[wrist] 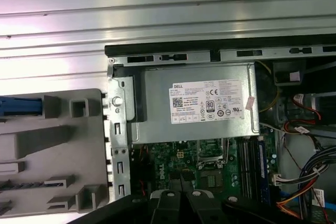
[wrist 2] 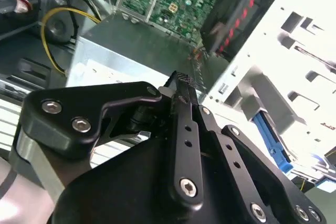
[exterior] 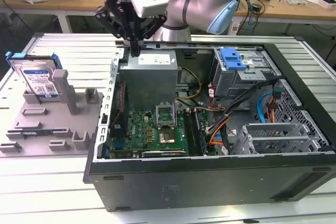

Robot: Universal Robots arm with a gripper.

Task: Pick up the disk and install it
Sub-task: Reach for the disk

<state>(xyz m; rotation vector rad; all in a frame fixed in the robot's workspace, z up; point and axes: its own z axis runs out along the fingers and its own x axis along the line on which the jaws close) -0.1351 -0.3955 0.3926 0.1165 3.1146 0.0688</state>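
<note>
1. One surface (exterior: 42, 187) (pale and ribbed) carries everything. On it I count one computer case and one grey holder, set just beside each other.
2. One computer case (exterior: 210, 182) lies open, with its boards and cables showing.
3. One grey holder (exterior: 47, 129) sits outside the case, on the exterior view's left.
4. One power supply box (exterior: 149, 77) fills the case corner nearest the holder, and the tool hangs just above its edge.
5. One disk (exterior: 38, 77) leans nearly upright in the holder. It is outside the case and well apart from the tool, so it is not yet picked up. I judge the step in hand to be the approach for the pick.
6. One tool (exterior: 135, 51) has its fingers (wrist 2: 185, 124) pressed together on nothing, as the second wrist view shows. In my judgement the pick calls for two things. The fingers must be parted, and the tool must be brought across the case wall and squared to the disk's thin edges.
7. One blue latch (exterior: 232, 59) sits on the drive cage inside the case, with nothing touching it.
</note>
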